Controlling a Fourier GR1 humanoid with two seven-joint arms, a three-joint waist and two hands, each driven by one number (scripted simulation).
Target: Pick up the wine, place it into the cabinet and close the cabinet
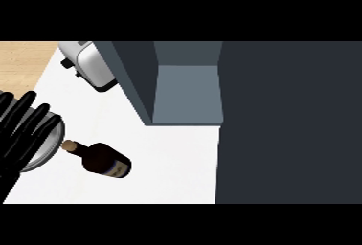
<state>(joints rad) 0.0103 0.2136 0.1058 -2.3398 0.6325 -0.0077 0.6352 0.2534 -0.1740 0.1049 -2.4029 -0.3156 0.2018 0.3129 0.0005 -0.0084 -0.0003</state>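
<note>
Left hand (pixel 21 131) open at left edge, wine bottle (pixel 103 160) beside it.

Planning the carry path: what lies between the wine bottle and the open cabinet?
In the head view, only bare white counter lies between the wine bottle and the open cabinet.

- This is a kitchen.
- A shiny silver toaster (pixel 90 64) sits on the flat white surface (pixel 170 167).
- A dark grey cabinet with an open door (pixel 185 72) stands there too.
- A dark glass wine bottle with a cork (pixel 101 159) stands beside a round grey metal pan (pixel 48 148).
</note>
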